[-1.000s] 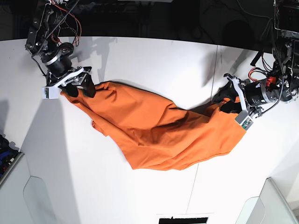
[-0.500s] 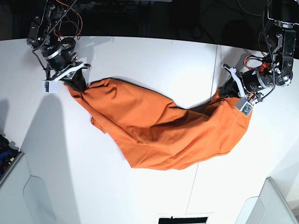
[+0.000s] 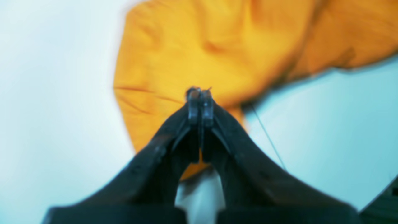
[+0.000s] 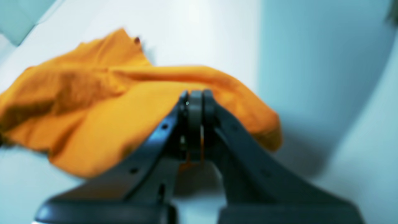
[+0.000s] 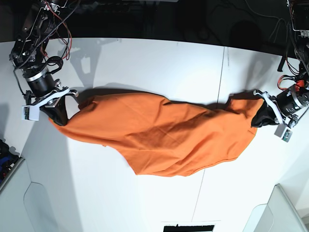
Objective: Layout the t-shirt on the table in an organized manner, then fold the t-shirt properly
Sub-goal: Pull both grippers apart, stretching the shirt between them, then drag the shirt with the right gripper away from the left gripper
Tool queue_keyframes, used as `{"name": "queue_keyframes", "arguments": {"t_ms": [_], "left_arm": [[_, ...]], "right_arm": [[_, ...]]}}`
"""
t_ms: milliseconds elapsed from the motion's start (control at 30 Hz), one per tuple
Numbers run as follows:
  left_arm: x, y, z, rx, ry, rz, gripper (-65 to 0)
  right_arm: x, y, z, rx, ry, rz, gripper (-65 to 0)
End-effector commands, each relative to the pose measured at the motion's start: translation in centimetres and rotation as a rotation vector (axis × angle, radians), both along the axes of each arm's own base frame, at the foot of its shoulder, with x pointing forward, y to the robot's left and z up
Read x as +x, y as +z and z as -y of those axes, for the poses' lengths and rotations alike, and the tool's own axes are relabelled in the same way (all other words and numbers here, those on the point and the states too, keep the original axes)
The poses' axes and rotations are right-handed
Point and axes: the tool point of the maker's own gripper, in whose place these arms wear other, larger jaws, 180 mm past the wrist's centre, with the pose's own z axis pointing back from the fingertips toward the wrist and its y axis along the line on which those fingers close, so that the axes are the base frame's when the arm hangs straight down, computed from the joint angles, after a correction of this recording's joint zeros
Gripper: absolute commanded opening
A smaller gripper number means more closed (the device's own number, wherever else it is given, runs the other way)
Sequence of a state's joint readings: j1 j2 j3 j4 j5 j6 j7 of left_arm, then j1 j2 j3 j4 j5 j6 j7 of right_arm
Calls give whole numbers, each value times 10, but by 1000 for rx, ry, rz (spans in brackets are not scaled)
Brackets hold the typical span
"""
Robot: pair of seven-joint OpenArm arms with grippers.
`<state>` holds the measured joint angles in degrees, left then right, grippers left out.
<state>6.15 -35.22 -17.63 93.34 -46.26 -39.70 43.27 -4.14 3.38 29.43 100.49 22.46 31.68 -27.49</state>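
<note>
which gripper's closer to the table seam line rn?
Left. The left gripper sits just beside the seam line, pinching the t-shirt; the right gripper holds the opposite end.

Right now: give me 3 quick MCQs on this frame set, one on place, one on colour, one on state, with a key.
1. Where does the t-shirt lie on the table?
A. Bunched in one corner
B. Stretched across between the two arms
C. Hanging off the near edge

2. What colour is the garment?
A. Orange
B. Navy
C. White

3. How do the jaws of the left gripper and right gripper stand?
A. Both wide open above the cloth
B. One open, one shut
C. Both shut on cloth

Key:
1 B, the base view shows the shirt spanning from one gripper to the other.
2 A, every view shows plain orange cloth.
3 C, each wrist view shows jaws pressed together with orange fabric pinched between them.
</note>
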Motion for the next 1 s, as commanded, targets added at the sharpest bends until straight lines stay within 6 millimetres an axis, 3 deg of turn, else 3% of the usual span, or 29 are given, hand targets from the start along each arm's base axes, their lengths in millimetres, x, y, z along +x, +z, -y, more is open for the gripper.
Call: {"name": "queue_keyframes", "arguments": {"t_ms": [0, 100, 200, 267, 300, 333, 567, 767, 967], "left_arm": [[9, 32, -5, -14, -5, 81, -650], [7, 56, -5, -58, -21, 105, -650], [5, 56, -5, -48, -38, 90, -650], [3, 49, 1, -52, -54, 70, -650], [2, 45, 7, -56, -68, 58, -650], [0, 40, 12, -59, -84, 45, -650], [-15, -12, 49, -7, -174, -81, -546], [-13, -41, 55, -35, -137, -88, -532], [8, -33, 52, -90, -85, 23, -324]], "right_arm": [[6, 28, 13, -26, -18, 86, -650], [4, 52, 34, -71, -48, 141, -650], [3, 53, 43, -93, -53, 131, -629], [2, 48, 44, -106, -54, 104, -374], [2, 46, 45, -105, -57, 93, -267], [1, 45, 45, -105, -55, 87, -202], [-6, 27, 42, -94, -41, -17, -199], [-29, -15, 49, -79, -66, -180, -199], [-68, -72, 42, 44, -58, -332, -199]]}}
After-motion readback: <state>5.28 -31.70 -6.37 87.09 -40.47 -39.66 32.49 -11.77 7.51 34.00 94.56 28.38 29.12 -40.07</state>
